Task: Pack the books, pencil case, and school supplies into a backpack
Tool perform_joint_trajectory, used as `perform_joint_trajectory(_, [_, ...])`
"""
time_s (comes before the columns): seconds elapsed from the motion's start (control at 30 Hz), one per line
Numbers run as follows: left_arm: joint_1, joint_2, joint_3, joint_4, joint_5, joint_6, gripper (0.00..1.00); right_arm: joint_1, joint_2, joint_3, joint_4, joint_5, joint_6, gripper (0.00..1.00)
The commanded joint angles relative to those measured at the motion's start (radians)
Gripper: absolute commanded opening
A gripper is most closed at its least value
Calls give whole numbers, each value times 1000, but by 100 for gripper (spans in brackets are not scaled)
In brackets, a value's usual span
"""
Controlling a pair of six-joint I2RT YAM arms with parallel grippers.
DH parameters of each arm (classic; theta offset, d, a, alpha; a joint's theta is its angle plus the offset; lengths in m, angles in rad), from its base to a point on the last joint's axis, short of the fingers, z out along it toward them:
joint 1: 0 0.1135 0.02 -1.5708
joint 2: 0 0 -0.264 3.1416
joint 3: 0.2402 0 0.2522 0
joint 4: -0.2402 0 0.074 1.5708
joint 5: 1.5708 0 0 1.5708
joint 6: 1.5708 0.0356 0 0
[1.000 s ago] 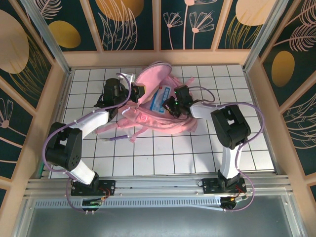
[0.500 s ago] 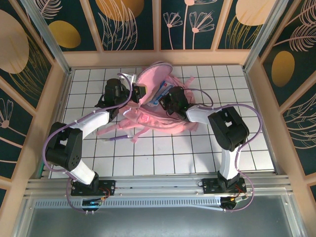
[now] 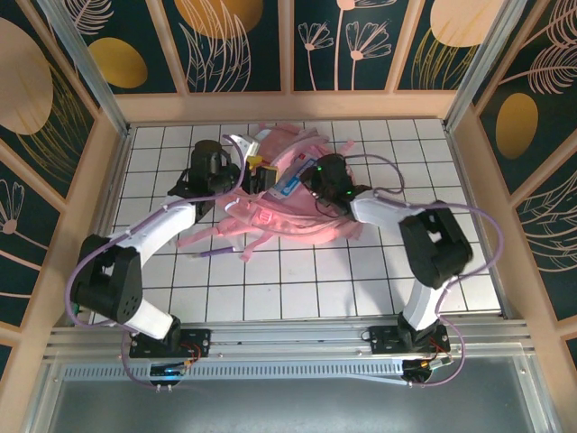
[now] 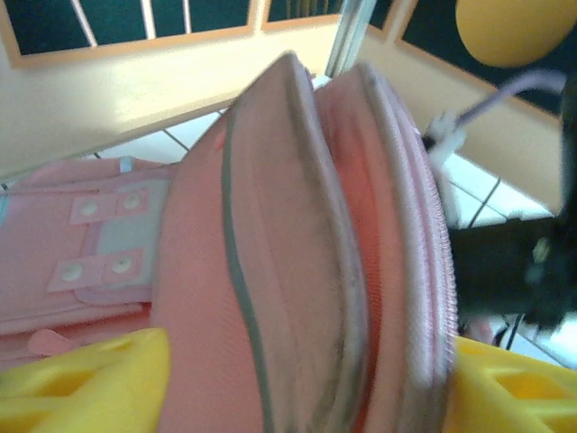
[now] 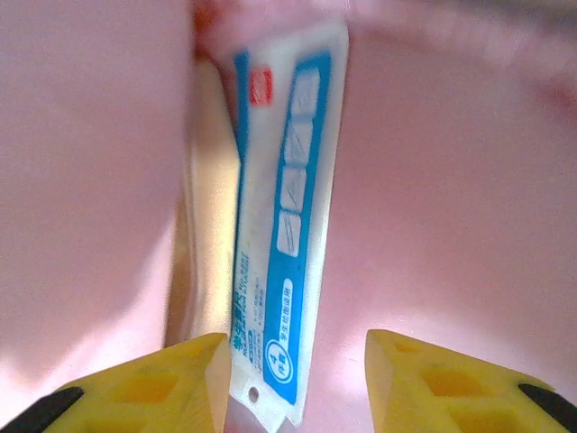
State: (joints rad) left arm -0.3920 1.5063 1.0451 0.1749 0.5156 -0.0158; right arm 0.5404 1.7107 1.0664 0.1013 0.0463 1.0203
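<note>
The glossy pink backpack (image 3: 270, 212) lies at the back middle of the table with its mouth open. My left gripper (image 3: 255, 171) is open around the backpack's opening edge, and the thick pink flap (image 4: 270, 225) fills the space between its yellow fingers (image 4: 81, 379). The white-and-blue packet with a red corner (image 5: 279, 225) stands inside the pink lining (image 5: 451, 180). My right gripper (image 5: 297, 379) is open around the packet's holed end. The packet leans on its left finger (image 5: 153, 379) and stands apart from the right one. From above, the packet (image 3: 290, 179) sticks out of the mouth beside my right gripper (image 3: 308, 183). The booklet, pouch and pen are hidden.
Pink straps (image 3: 216, 236) trail from the backpack toward the near left over the white tiled table (image 3: 343, 280). A wooden wall (image 3: 288, 106) runs close behind the backpack. My right arm's dark wrist (image 4: 514, 262) shows just beyond the flap in the left wrist view.
The left gripper has opened around the flap. The packet has gone deeper inside. The right arm's elbow has swung to the right.
</note>
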Motion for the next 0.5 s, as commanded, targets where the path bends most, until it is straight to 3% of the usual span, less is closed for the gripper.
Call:
perform_joint_trajectory(0.0, [5, -103, 39, -214, 7, 251, 82, -59, -168, -61, -155, 70, -195, 46])
perform_joint_trajectory(0.1, [5, -153, 10, -280, -51, 405, 90, -130, -283, -143, -217, 23, -218, 46])
perform_joint_trajectory(0.13, [5, -165, 1, -320, -50, 496, 99, -160, -315, -166, -234, 1, -229, 47])
perform_joint_trajectory(0.3, [5, -122, 39, -482, -237, 759, 99, -226, -390, -154, -337, -25, -360, 47])
perform_joint_trajectory(0.47, [19, 13, 70, -575, -374, 984, 98, -260, -370, -101, -393, -163, -414, 49])
